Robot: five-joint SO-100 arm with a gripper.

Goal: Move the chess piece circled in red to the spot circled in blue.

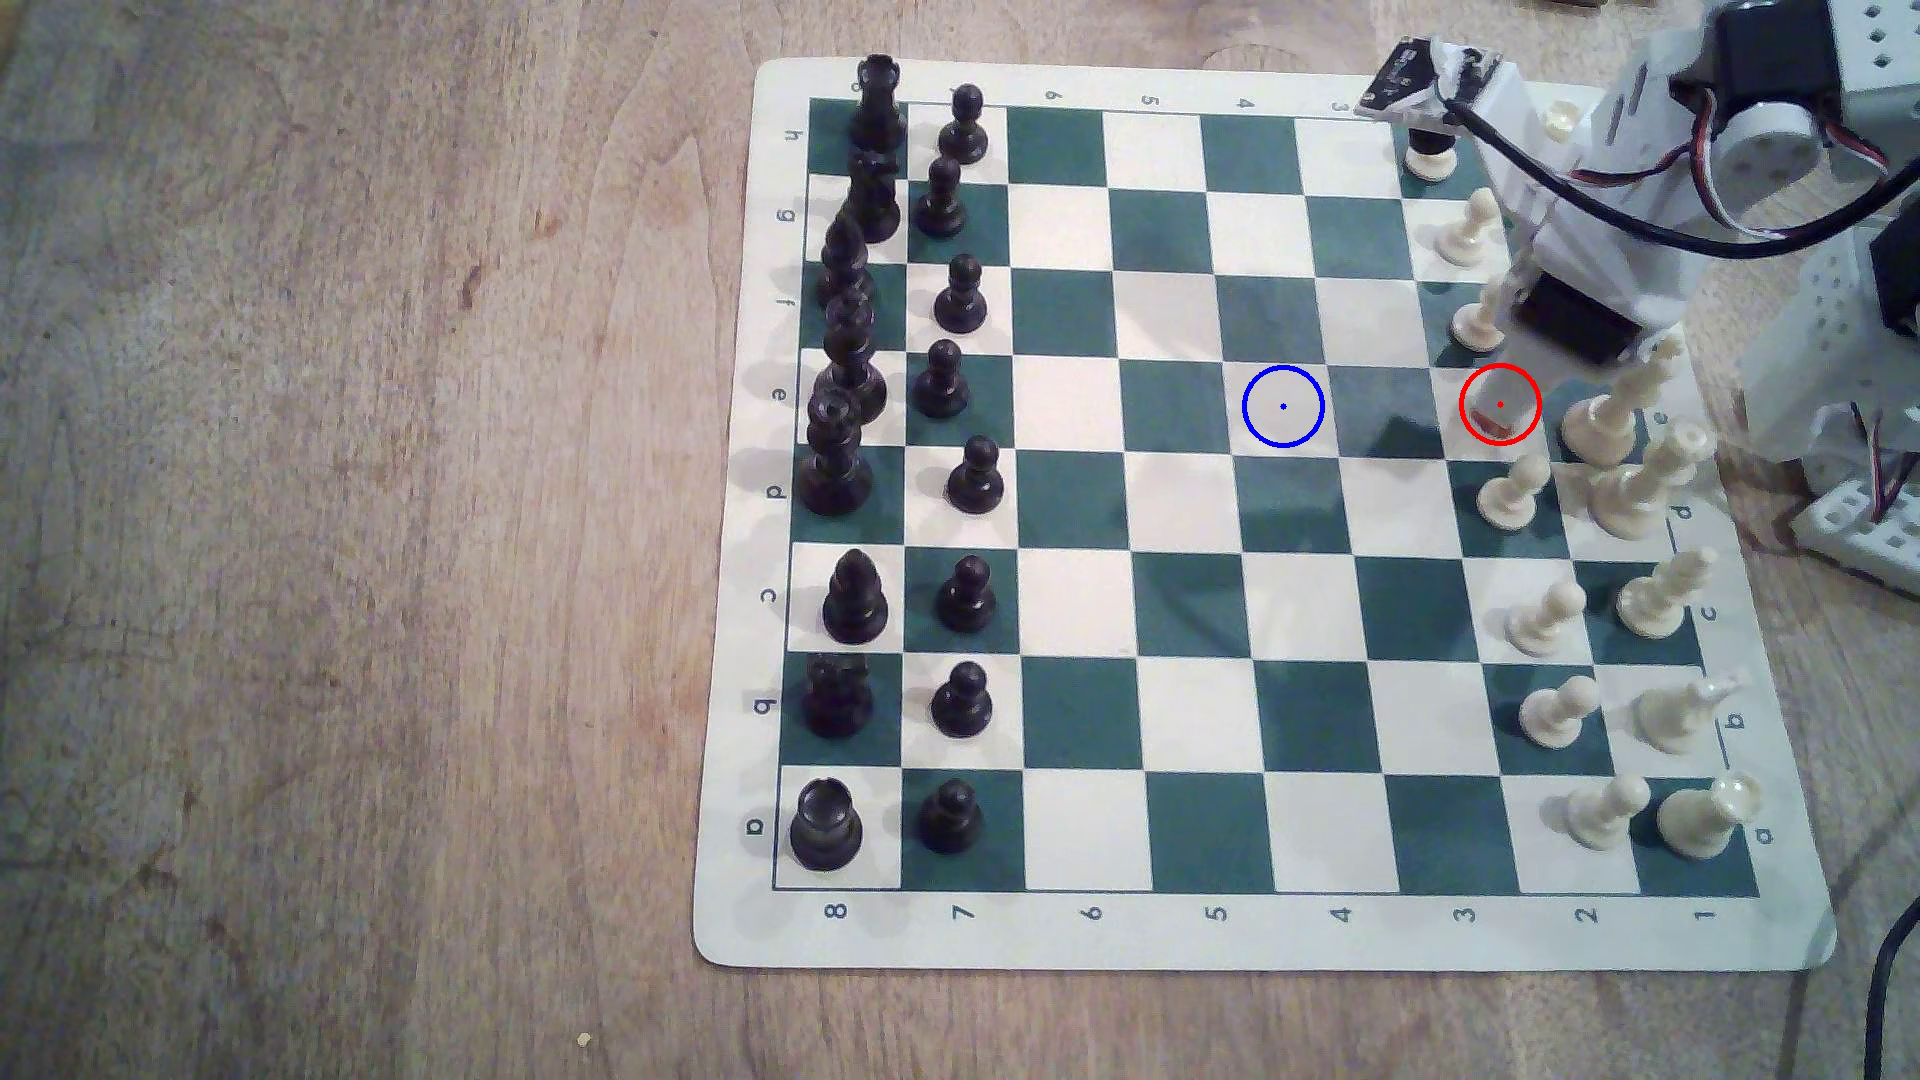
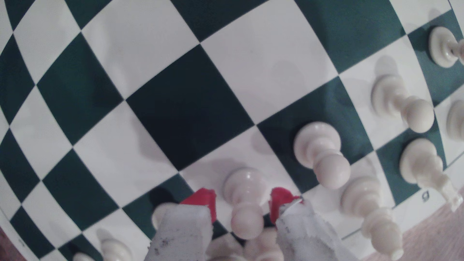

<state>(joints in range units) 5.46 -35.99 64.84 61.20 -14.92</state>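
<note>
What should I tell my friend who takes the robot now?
End effector: open, red tips on either side of the white pawn, not squeezing it yet.
Pawn: upright on its red-ringed square, hidden behind the end effector in the exterior view.
Blue-ringed square: bare, two squares toward the exterior view's left, same row.
Done: lined up around the pawn.
Left: close, lift, carry, set down, let go.

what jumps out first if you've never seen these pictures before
The red ring and the blue ring drawn on the green and cream chessboard catch the eye, both in row e, the red one at the exterior view's right. In the wrist view, the end effector stands open with its red-tipped fingers on either side of a cream pawn.
</note>
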